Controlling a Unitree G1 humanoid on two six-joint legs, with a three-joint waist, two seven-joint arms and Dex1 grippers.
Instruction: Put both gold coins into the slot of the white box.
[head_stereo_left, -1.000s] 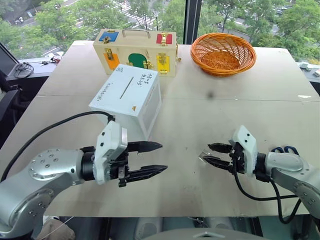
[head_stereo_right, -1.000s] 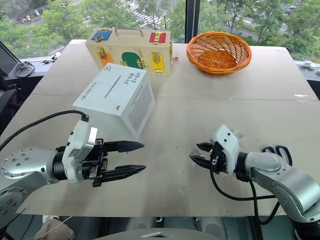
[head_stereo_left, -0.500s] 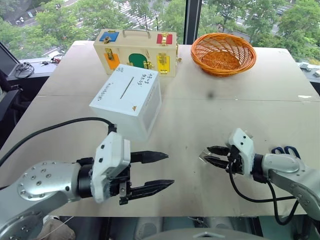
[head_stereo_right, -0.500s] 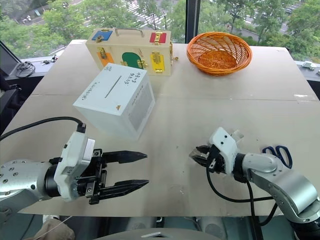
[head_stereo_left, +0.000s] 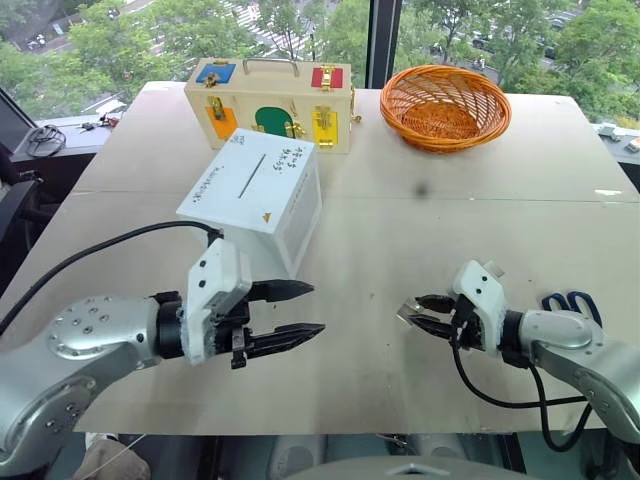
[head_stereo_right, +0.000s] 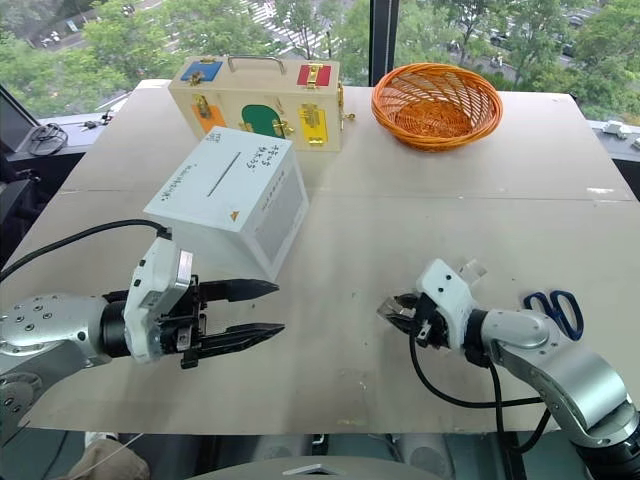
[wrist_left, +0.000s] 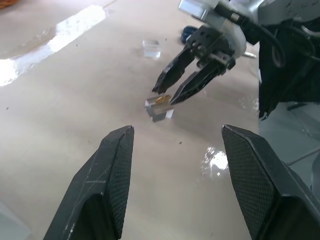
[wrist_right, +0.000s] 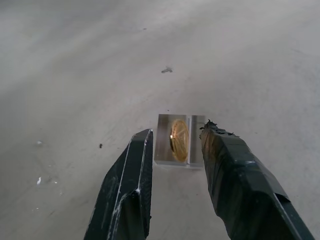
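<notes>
One gold coin (wrist_right: 179, 140) stands on edge in a small clear plastic block (wrist_left: 160, 109) on the table, near the front right. My right gripper (head_stereo_left: 412, 312) is low over the table, open by a narrow gap, its fingertips (wrist_right: 145, 145) flanking the block without a visible grip. My left gripper (head_stereo_left: 315, 308) hovers open and empty at the front left, pointing right toward the block. The white box (head_stereo_left: 255, 185) sits tilted behind the left gripper, its dark slot (head_stereo_left: 253, 175) on the top face.
A cream wooden case (head_stereo_left: 270, 100) with coloured doors and an orange wicker basket (head_stereo_left: 445, 105) stand at the back of the table (head_stereo_left: 400, 200). Blue-handled scissors (head_stereo_right: 555, 310) lie beside my right forearm. Another clear square (wrist_left: 151, 47) lies just beyond the right gripper.
The right gripper's fingers have narrowed around the clear block. The left gripper dipped toward the near edge, then came back up to about where it was.
</notes>
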